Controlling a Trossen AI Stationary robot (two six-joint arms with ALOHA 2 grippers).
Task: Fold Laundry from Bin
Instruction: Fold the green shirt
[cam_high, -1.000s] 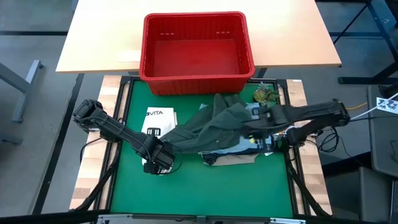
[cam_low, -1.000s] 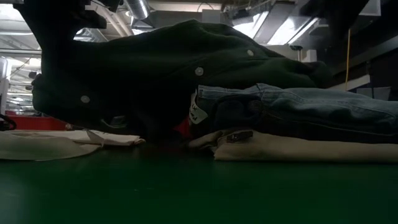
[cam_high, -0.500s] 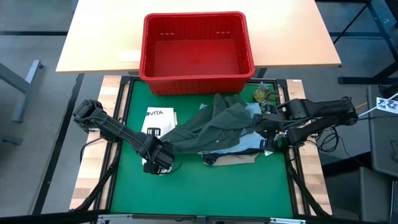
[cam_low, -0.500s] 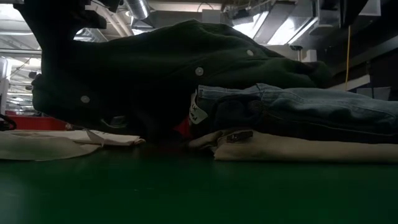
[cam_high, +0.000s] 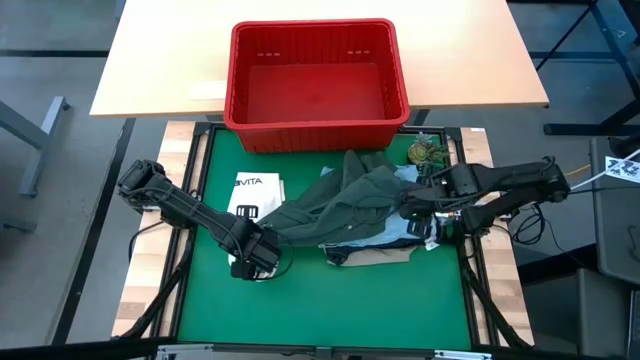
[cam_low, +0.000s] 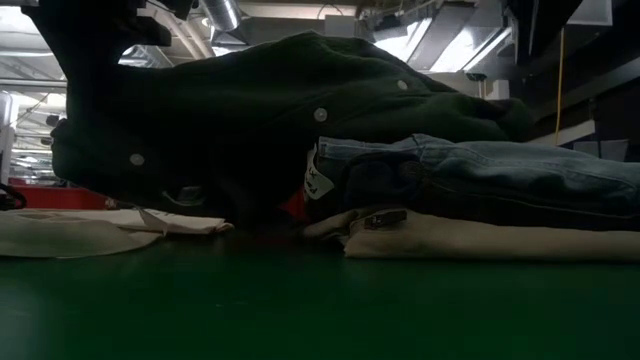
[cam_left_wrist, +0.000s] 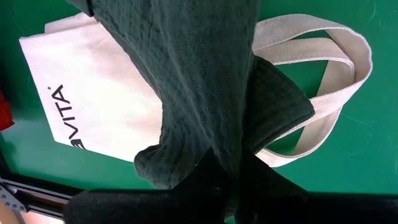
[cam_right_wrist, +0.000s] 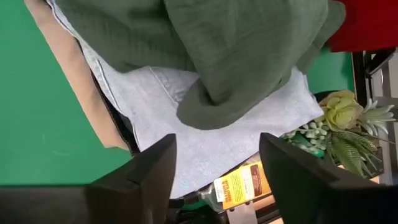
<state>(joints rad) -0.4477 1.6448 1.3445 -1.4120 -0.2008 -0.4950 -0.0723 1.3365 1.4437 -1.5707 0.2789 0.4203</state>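
Observation:
A dark olive-green piece of laundry (cam_high: 350, 195) lies spread over a stack of light blue jeans (cam_low: 480, 180) and beige trousers (cam_low: 480, 240) on the green mat. Its right part rests on the stack. My left gripper (cam_high: 255, 262) is shut on its left end, near the white tote bag (cam_high: 250, 195). My right gripper (cam_high: 412, 205) stands open at the piece's right end. In the right wrist view its fingers straddle empty space just short of a fold of the piece (cam_right_wrist: 211, 106). The red bin (cam_high: 232, 70) stands at the far side. My left gripper pinches the left end of the olive-green piece (cam_left_wrist: 227, 155) between its two fingers; one layer or several, I cannot tell. That end is held up above the tote bag (cam_low: 60, 235). The cloth runs from there toward the table's right and drapes over the jeans stack.
A small green plant (cam_high: 425, 152) stands at the mat's far right corner, close to my right gripper. A bottle with a yellow label (cam_right_wrist: 239, 183) lies beside the jeans. The bin sits on a wooden table behind the mat. The mat's near half is bare green.
My right gripper is open and not holding the olive-green piece's right end. It drew back a little toward the table's right edge, then came partway in again. The piece lies as before over the stack.

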